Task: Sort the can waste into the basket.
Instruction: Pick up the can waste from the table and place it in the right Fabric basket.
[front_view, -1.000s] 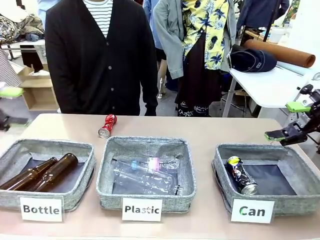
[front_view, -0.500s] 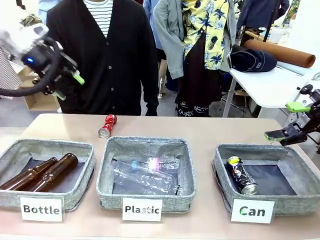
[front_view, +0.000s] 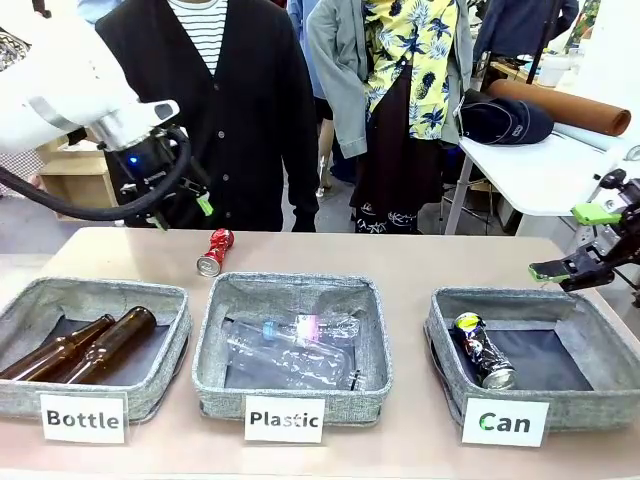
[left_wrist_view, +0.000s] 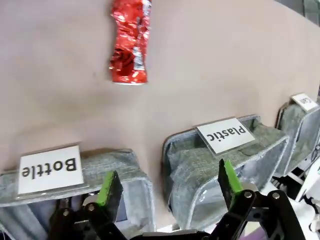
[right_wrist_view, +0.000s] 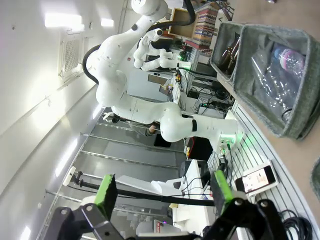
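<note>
The shiny red can (front_view: 215, 252) lies on its side on the bare table at the far edge, behind the gap between two baskets; the left wrist view shows the red can (left_wrist_view: 130, 42) crumpled, well ahead of the fingers. My left gripper (front_view: 182, 214) hangs open in the air just up and left of it, holding nothing; its own camera shows the left gripper (left_wrist_view: 169, 185) the same. The dark printed can (front_view: 482, 350) lies in the left part of the "Can" basket (front_view: 530, 300). My right gripper (front_view: 574, 243) stands open above that basket's far right corner.
The "Bottle" basket (front_view: 120, 290) holds two brown bottles, and the "Plastic" basket (front_view: 290, 285) holds clear bottles. A person in a dark cardigan stands right behind the table's far edge. The right wrist view looks sideways past the right gripper (right_wrist_view: 163, 190) to the baskets.
My left arm has swung in from the far left and come down toward the red can. The right arm and both cans have stayed put.
</note>
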